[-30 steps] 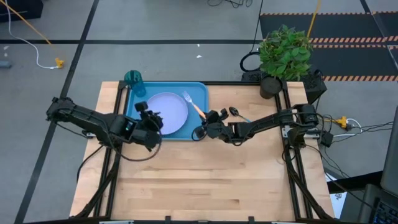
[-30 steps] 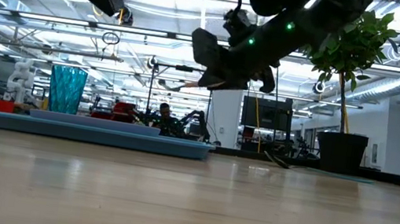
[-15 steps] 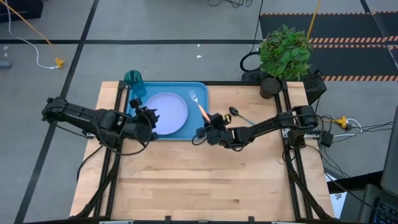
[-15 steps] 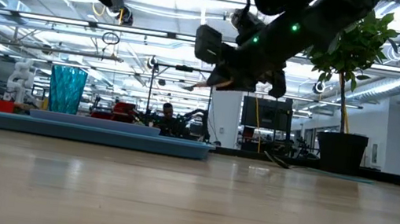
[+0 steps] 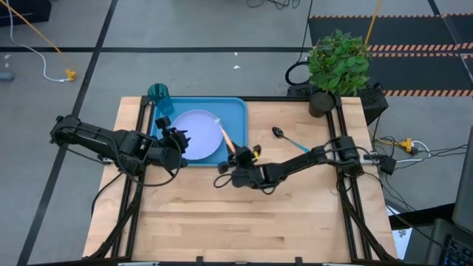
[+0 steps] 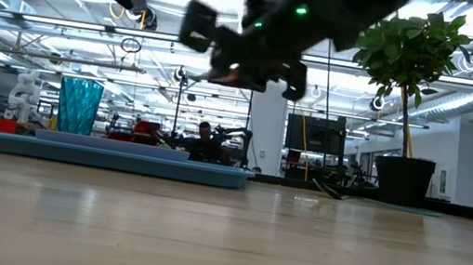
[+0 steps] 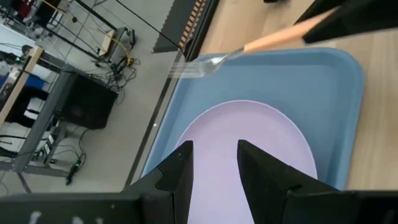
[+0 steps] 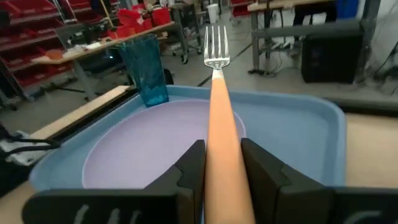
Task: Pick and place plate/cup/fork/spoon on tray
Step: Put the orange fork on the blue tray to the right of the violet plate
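Hovering over the tray's left edge, the left tool (image 5: 179, 140) hangs above the rim of the plate (image 5: 198, 134), its two fingers (image 7: 180, 171) parted with nothing between them. The cup (image 5: 158, 96) stands upright in the far left corner of the tray (image 5: 235, 111), just beside the plate; the low view shows it rising above the tray's rim (image 6: 79, 105). The plate lies flat in the tray, filling most of its left and middle part.

At the tray's near right corner the right tool (image 5: 238, 161) is closed on the orange-tan handle of the fork (image 5: 224, 136), which slants up over the right side of the plate with its tines toward the far edge. In the right wrist view the handle runs straight out between that tool's fingers (image 8: 191, 168), tines (image 8: 216, 45) over the tray's far rim.

Farther right, the spoon (image 5: 287, 138) lies on the bare tabletop (image 5: 251, 222), well apart from the tray. A potted plant (image 5: 338, 63) stands at the far right corner.
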### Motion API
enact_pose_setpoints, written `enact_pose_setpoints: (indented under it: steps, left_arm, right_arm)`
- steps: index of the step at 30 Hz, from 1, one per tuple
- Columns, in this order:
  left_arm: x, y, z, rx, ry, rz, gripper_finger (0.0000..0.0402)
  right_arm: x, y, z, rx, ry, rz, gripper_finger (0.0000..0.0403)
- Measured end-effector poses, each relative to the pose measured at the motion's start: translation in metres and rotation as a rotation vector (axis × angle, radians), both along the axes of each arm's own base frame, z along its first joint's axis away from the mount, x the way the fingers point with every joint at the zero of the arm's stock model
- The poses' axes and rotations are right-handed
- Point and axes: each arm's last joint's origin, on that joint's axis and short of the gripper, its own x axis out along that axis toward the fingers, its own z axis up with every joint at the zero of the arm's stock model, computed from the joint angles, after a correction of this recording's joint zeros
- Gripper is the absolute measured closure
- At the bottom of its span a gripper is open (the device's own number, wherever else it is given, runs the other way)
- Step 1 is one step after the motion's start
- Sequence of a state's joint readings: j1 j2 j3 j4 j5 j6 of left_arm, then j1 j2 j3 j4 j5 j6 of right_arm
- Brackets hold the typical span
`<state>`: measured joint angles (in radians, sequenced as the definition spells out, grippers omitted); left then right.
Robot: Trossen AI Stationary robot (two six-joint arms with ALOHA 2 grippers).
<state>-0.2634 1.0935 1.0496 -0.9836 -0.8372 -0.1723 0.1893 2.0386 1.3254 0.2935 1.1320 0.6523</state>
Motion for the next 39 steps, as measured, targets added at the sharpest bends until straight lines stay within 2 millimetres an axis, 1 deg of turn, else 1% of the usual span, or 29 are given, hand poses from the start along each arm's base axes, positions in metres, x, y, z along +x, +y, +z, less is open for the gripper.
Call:
enact_pose_setpoints:
  steps: [1, 3, 6, 9, 13, 18, 22, 30, 39]
  left_arm:
    - [0.0, 0.0, 0.0, 0.001, 0.001, -0.001, 0.0275]
    - [0.0, 0.0, 0.0, -0.002, 0.003, -0.005, 0.0275]
    - [0.0, -0.002, -0.001, -0.02, 0.006, -0.015, 0.0275]
    - [0.0, -0.002, -0.001, -0.031, 0.0, -0.012, 0.0275]
    - [0.0, -0.002, -0.001, -0.047, -0.008, -0.008, 0.0275]
    - [-0.001, -0.005, -0.001, -0.068, -0.01, -0.021, 0.0275]
    - [-0.001, -0.007, -0.001, -0.071, -0.013, -0.031, 0.0275]
    - [-0.002, -0.01, -0.001, -0.072, -0.015, -0.046, 0.0275]
    - [-0.001, -0.01, -0.001, -0.071, -0.015, -0.047, 0.0275]
  right_arm:
    - [0.004, -0.002, -0.002, -0.013, 0.039, -0.005, 0.0337]
    - [0.005, -0.005, -0.005, -0.024, 0.092, -0.042, 0.0337]
    - [0.004, -0.016, -0.009, -0.012, 0.099, -0.089, 0.0337]
    - [0.005, -0.026, -0.01, 0.013, 0.102, -0.088, 0.0337]
    - [0.007, -0.036, -0.025, 0.07, 0.126, -0.072, 0.0337]
    - [0.007, -0.041, -0.049, 0.127, 0.139, -0.095, 0.0337]
    - [0.008, -0.048, -0.058, 0.161, 0.139, -0.103, 0.0337]
    - [0.004, -0.06, -0.065, 0.237, 0.176, -0.111, 0.0337]
    - [0.004, -0.066, -0.066, 0.28, 0.178, -0.1, 0.0331]
